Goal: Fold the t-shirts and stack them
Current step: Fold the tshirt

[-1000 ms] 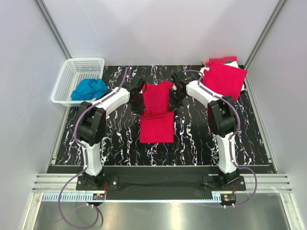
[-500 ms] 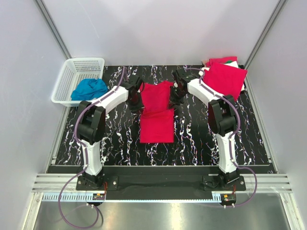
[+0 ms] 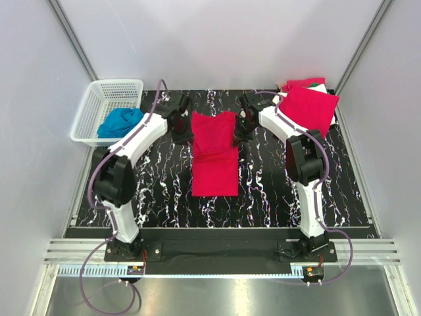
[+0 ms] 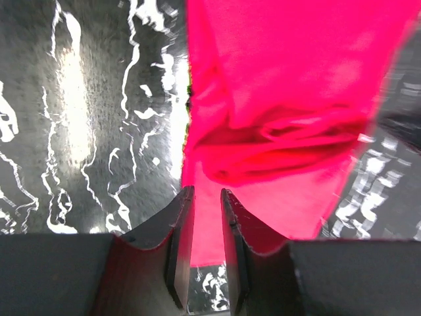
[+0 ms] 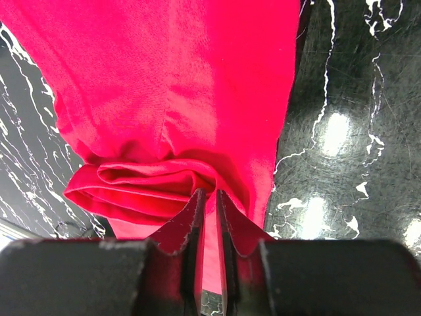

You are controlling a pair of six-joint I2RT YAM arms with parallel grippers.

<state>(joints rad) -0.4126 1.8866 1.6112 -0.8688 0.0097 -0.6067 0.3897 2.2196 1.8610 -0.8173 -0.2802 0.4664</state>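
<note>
The t-shirt (image 3: 214,158) lies in the middle of the frame in the top view, folded into a long narrow strip of plain bright red knit on the glossy black, white-veined surface (image 3: 276,184). It is soft, light and limp. It will sag and crease wherever it is lifted and drag on the surface rather than slide as one piece, so it wants a hold on both side edges at once, near the bunched folds across its middle.

The right end effector (image 5: 209,195) has its jaws almost together on a rolled fold at the shirt's right edge. The left end effector (image 4: 205,197) sits at the left edge with its jaws a little apart and red cloth showing in the gap. I cannot tell whether it grips that cloth or merely hangs over it.

At upper right sits the stack of folded t-shirts (image 3: 309,108), red with a sliver of white and green at its far edge.
</note>
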